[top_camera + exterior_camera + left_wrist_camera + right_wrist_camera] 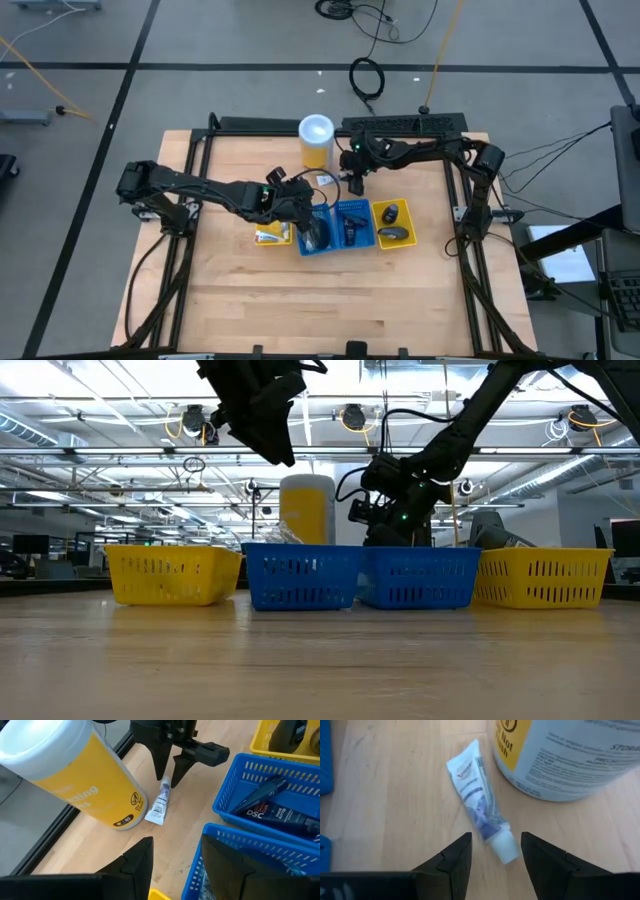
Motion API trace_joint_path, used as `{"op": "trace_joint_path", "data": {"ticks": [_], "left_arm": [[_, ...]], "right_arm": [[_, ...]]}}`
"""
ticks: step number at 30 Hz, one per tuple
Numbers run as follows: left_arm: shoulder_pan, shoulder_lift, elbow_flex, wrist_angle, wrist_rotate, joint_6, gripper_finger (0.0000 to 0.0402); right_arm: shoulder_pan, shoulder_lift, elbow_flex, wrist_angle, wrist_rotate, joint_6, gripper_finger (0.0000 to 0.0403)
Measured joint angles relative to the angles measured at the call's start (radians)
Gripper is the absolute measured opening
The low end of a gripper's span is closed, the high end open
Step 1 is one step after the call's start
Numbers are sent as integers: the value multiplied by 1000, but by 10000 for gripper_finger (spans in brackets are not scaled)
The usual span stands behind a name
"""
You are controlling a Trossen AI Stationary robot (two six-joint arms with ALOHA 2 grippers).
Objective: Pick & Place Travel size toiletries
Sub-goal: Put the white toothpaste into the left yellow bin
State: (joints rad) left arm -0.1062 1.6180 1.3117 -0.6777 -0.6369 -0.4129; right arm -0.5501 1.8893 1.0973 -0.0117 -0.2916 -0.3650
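Straddling the white tube (pixel 481 807) lying on the tabletop (pixel 395 795) beside the yellow canister (pixel 75 775), the open right gripper (pixel 492 852) is best lowered squarely before being closed.

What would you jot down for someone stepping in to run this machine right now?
Right claw: open, fingers straddling the cap end of the small white tube, which lies on the table beside the yellow canister. Not gripped yet.
Left claw: open, empty, hovering over the blue trays.
Done: dark tubes lie in a blue tray, dark oval pieces in the right yellow tray.
Left: close on the white tube, lift it, drop it in a tray.
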Motion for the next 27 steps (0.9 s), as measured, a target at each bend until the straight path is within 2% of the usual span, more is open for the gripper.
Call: {"op": "trace_joint_path", "data": {"ticks": [6,8,10,15,16,23,27], "left_arm": [[0,0,0,0,0,0,166],[0,0,0,0,0,0,166],[0,0,0,0,0,-1,166],[0,0,0,1,0,-1,166],[0,0,0,1,0,-1,166],[0,0,0,1,1,-3,166],[0,0,0,1,1,-3,166]], "right_arm": [[9,0,0,-19,5,-14,163],[9,0,0,-18,5,-14,151],[9,0,0,-18,5,-13,126],[9,0,0,-23,4,-25,23],[9,0,1,-22,5,-26,12],[9,0,1,-17,2,-13,2],[12,0,1,-15,2,-2,22]]}}
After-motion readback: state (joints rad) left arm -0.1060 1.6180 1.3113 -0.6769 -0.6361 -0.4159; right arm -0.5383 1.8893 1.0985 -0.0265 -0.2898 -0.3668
